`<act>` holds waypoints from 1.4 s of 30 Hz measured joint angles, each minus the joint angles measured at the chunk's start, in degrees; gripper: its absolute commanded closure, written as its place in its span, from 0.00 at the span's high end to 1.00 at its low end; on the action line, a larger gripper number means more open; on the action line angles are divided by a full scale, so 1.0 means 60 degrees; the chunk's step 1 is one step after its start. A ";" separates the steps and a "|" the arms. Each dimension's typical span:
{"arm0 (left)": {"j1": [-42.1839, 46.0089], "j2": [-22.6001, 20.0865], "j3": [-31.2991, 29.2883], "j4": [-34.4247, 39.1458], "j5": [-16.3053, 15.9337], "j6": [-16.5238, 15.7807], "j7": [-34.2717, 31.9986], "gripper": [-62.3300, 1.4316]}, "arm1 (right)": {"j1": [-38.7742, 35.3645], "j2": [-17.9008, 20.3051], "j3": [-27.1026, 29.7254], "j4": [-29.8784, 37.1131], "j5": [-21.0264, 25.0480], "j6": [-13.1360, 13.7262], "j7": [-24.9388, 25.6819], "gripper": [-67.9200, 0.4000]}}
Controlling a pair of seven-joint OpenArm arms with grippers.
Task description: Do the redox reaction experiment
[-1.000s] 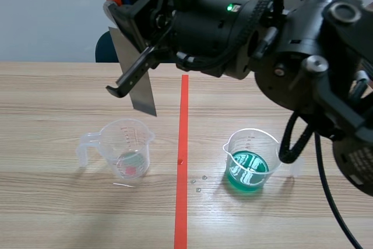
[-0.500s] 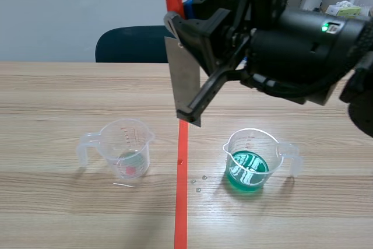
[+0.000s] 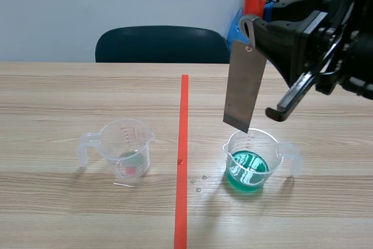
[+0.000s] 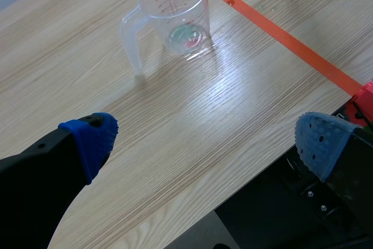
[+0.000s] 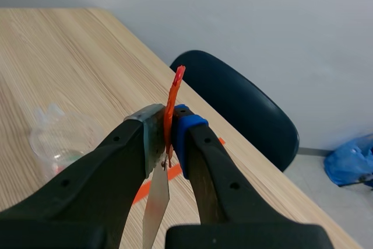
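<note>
Two grippers to watch — your right gripper (image 5: 166,138) clamps the metal strip (image 3: 245,91), hanging above the green-liquid cup (image 3: 252,158); your left gripper (image 4: 204,141) stands spread wide.

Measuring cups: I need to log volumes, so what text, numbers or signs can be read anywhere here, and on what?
None can be read.
Almost empty clear plastic measuring cup: red scale marks, too small to read.
The clear plastic cup of green liquid: nothing legible.

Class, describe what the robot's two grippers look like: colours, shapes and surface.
Both are black, with two slim, tapering fingers. The left gripper has blue dotted pads at its tips; the right gripper shows a blue pad too.
</note>
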 measured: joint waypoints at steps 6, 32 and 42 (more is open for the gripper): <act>0.0000 0.0000 0.0000 0.0000 -0.0004 0.0004 0.0000 1.00 | -0.0641 0.0091 0.0688 0.0000 0.0073 0.0007 0.0095 0.03; 0.0000 0.0000 0.0000 0.0000 0.0000 0.0000 0.0000 1.00 | -0.1552 0.0087 0.1253 0.0000 0.0066 -0.0459 0.0415 0.03; 0.0000 0.0000 0.0000 0.0000 0.0000 0.0000 0.0000 1.00 | -0.1552 0.0087 0.1253 0.0000 0.0066 -0.0455 0.0415 0.03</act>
